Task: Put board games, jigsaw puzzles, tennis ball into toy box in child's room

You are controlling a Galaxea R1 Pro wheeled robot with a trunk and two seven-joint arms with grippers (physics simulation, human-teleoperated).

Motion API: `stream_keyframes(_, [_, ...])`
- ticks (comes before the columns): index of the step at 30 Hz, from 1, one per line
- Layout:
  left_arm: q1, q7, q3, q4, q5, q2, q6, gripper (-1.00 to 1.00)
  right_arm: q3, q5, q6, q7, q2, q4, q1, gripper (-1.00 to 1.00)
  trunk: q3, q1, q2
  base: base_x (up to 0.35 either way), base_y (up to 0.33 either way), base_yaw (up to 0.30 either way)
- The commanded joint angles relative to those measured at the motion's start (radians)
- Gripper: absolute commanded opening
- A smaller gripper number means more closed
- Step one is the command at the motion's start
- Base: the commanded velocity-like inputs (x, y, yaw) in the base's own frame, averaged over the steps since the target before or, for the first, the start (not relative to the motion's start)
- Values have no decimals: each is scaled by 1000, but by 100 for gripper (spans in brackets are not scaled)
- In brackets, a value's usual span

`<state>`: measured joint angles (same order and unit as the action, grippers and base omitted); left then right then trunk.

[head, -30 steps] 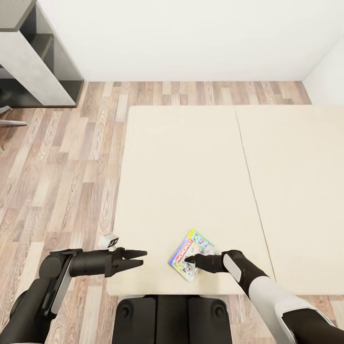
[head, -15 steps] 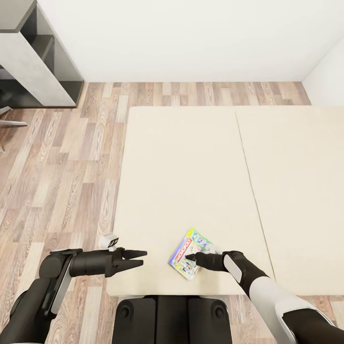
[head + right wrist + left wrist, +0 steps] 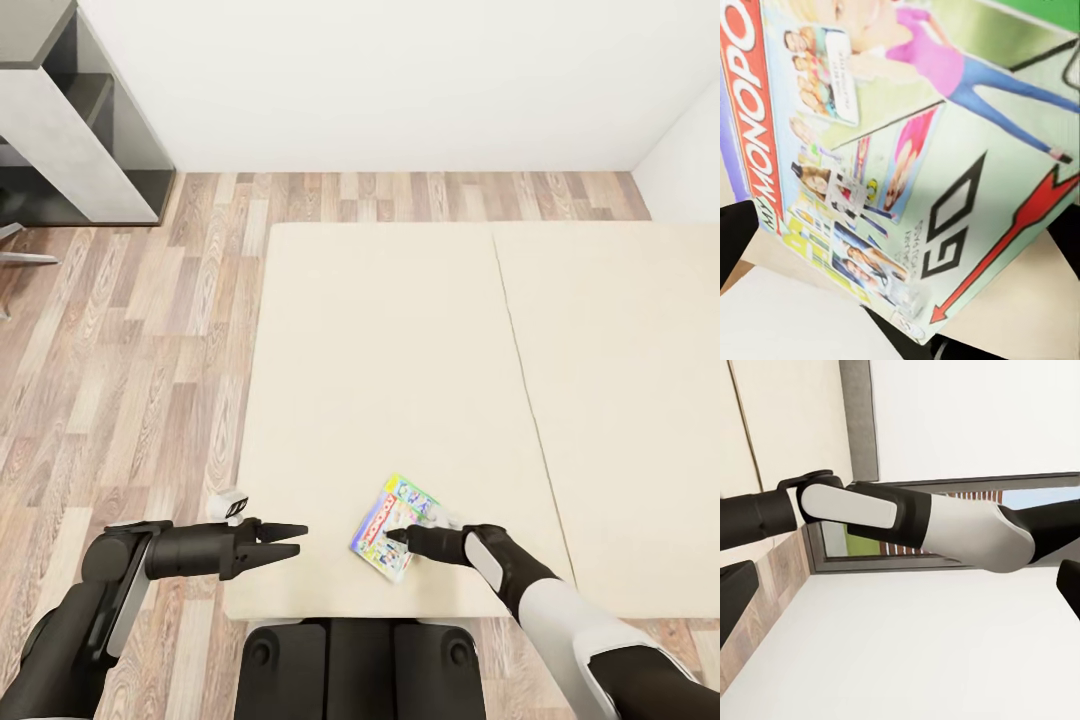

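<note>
The board game [image 3: 393,526], a flat printed box with a red "Monopoly" banner along one long side, lies on the beige mattress of the bed [image 3: 400,350], near the bed's front edge and just ahead of the robot's trunk, turned at a slant to that edge. In the right wrist view the box [image 3: 907,150] spreads wide under the camera, one corner pointing between the dark finger shapes at either side. The right gripper [image 3: 400,541] reaches in over the box's right side, its tips over or against the printed lid; whether the jaws are clenched on that edge or merely resting there I cannot tell, since the contact is too small and dark in the head view. The left gripper [image 3: 285,540] hovers over the mattress edge well to the left of the box, its jaws parted a little and grasping nothing. A small white camera sits on the left arm's wrist. The step in hand looks to be the pick-up of this game from the bed. The next move would call for a firm pinch across the thin edge, then a level lift so the flat box does not swing or slip, before carrying it to the toy box.
</note>
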<state>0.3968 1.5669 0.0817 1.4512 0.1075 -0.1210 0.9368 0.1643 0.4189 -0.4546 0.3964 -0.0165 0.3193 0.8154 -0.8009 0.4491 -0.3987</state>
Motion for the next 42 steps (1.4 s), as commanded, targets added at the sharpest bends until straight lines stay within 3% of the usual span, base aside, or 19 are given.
stream_keyframes(1, [0, 4, 0, 0, 0, 0, 10, 100, 0, 14, 6, 3, -2, 2, 1, 100, -1, 1, -1, 0, 0, 0])
stream_keyframes(11, [0, 4, 1, 0, 0, -1, 10, 100, -4, -34, 10, 2, -11, 4, 1, 100, -1, 1, -1, 0, 0, 0])
stream_keyframes(42, [0, 4, 0, 0, -1, 0, 10, 100, -4, -36, 34, 3, -8, 4, 1, 100, 37, 1, -1, 0, 0, 0])
